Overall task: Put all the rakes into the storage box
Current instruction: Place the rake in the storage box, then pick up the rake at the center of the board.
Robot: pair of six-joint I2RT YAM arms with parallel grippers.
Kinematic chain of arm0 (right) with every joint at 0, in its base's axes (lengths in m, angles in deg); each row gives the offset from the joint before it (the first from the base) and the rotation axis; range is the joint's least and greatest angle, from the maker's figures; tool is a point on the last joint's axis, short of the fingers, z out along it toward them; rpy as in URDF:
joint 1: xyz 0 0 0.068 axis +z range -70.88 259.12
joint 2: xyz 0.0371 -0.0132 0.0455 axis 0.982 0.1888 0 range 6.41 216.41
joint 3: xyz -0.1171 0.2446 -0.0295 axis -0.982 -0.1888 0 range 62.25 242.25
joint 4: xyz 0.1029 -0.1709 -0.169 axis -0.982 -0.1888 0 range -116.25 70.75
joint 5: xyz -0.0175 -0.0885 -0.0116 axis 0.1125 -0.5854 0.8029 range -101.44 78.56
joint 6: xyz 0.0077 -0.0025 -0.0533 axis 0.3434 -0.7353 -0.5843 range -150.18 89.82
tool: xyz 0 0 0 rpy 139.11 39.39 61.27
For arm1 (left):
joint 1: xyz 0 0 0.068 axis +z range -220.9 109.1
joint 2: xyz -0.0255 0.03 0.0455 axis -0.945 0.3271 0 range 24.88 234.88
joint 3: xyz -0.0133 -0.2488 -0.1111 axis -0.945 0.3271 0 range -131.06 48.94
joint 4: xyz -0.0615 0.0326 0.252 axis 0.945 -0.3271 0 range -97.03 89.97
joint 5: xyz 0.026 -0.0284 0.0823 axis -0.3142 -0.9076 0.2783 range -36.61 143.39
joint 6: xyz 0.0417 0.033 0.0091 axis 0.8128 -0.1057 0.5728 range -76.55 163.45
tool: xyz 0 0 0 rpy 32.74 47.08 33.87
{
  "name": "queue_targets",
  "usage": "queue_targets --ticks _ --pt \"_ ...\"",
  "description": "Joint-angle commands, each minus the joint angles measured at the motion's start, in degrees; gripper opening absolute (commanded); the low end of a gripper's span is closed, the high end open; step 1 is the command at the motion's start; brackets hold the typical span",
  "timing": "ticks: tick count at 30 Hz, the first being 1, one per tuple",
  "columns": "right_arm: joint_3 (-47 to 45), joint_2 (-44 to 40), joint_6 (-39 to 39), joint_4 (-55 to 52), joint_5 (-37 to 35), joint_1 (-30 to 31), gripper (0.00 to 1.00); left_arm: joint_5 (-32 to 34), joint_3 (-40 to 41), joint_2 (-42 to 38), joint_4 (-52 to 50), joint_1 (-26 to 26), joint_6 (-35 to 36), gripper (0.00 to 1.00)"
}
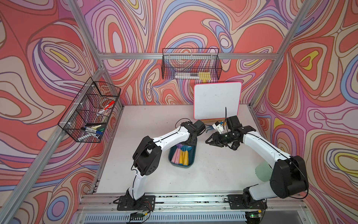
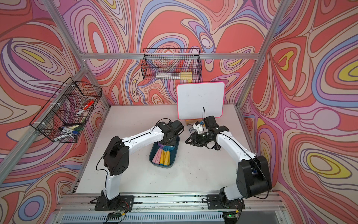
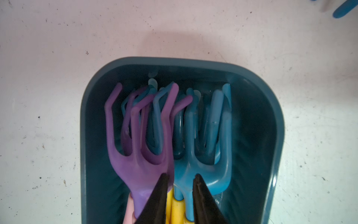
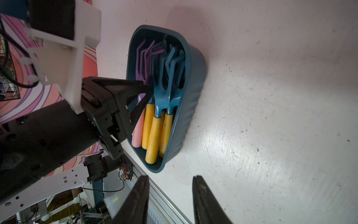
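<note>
Dark teal oblong plastic storage box (image 3: 174, 60), centre: purple and blue rakes (image 3: 205, 168) stowed. Left gripper (image 3: 180, 175) slightly parted, empty. Lone blue rake (image 3: 344, 8), upper right, outside.

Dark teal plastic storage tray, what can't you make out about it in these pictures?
- Both top views: left arm hides the dark teal plastic tray's far end.
- Left wrist view: frame edge and left gripper cut off the yellow rake handles.
- Rake count: overlapping tines, unclear.
</note>
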State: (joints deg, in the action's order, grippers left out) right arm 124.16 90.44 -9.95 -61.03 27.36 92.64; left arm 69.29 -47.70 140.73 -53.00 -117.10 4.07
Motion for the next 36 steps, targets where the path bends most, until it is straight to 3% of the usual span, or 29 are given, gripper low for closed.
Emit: queue_targets --ticks 1,8,16,18,19,21,26,36 --pt "0.8 -2.6 2.7 0.7 -6.9 -1.0 0.40 3.9 -0.2 -4.7 -0.4 0.0 2.1 0.30" --pt "6.2 3.4 13.4 3.4 -11.9 -7.8 0.43 7.7 3.0 -8.6 6.0 0.1 5.3 0.34" --pt "15.4 18.4 14.5 3.3 -15.8 -9.4 0.42 6.5 11.0 -12.3 10.6 0.7 3.4 0.35" --pt "17.4 21.6 14.4 3.8 -17.1 -10.0 0.36 6.7 13.1 -13.5 11.0 1.0 2.8 0.35" --pt "18.2 22.7 14.3 4.1 -17.1 -10.4 0.29 6.8 14.1 -14.2 11.3 1.2 2.6 0.35" --pt "20.4 25.3 14.3 4.1 -17.1 -10.8 0.00 6.8 16.2 -15.6 12.0 1.6 2.6 0.35" --pt "25.7 30.7 12.9 2.8 -18.5 -10.9 0.00 6.9 19.1 -17.5 12.7 2.7 2.2 0.29" --pt "34.7 41.0 11.9 2.1 -21.5 -11.2 0.00 6.5 20.2 -18.3 13.2 3.0 1.4 0.32"
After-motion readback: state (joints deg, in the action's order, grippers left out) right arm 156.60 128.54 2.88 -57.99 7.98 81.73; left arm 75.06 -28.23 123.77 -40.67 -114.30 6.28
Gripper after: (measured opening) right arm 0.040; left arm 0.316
